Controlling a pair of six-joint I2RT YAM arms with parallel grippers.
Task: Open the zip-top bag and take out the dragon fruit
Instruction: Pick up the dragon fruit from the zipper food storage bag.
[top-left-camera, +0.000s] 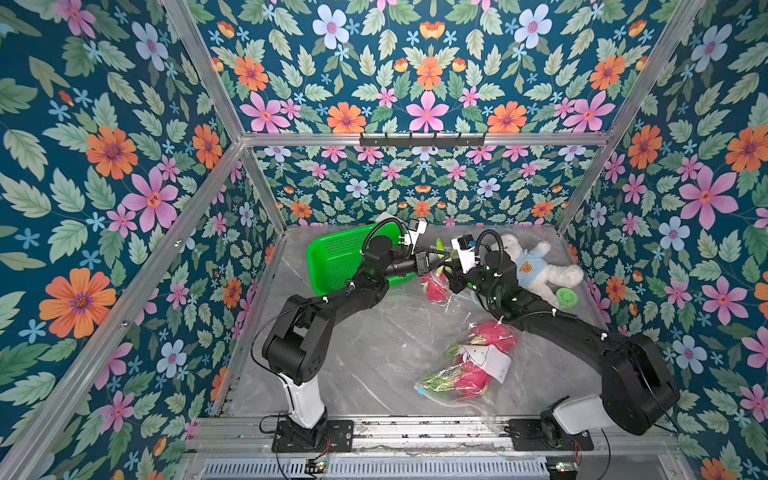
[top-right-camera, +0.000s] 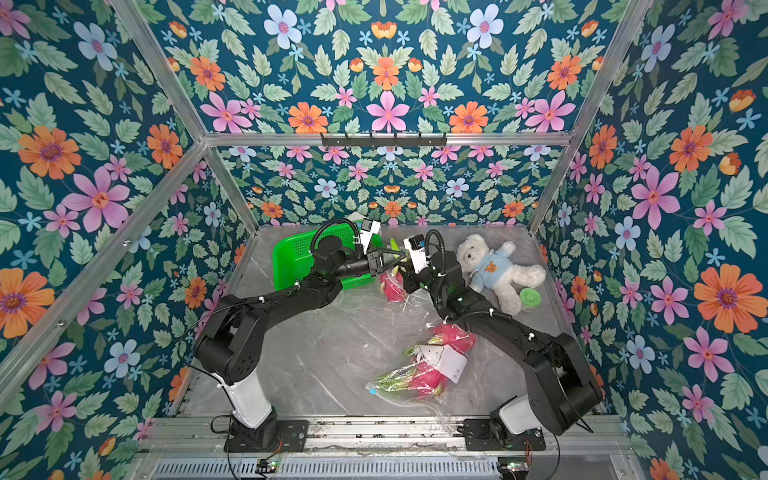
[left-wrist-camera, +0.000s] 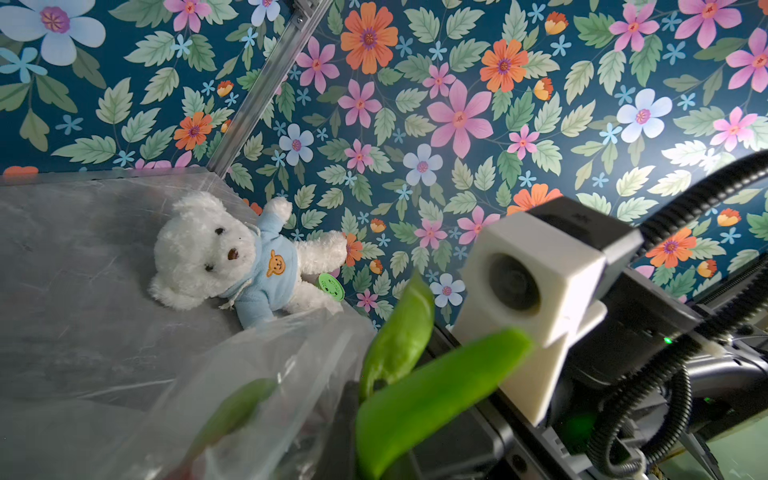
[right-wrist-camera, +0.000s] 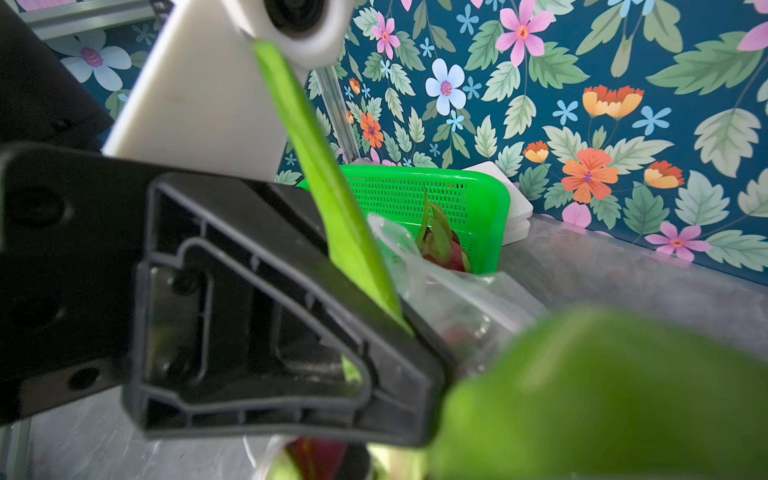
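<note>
Right tool (top-left-camera: 449, 266) — white label (top-left-camera: 489, 360), print illegible

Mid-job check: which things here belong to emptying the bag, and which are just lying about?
Job: zip-top bag; two bagged dragon fruits; dragon fruit where the arms meet; dragon fruit against the green basket.
Lying about: teddy bear; green disc; white block behind the basket.

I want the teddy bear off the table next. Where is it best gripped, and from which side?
Grip the teddy bear across its blue-sweatered middle, probably coming straight down from above. It lies on its back on the table with its limbs splayed, so the soft middle is exposed and narrower than the head.
</note>
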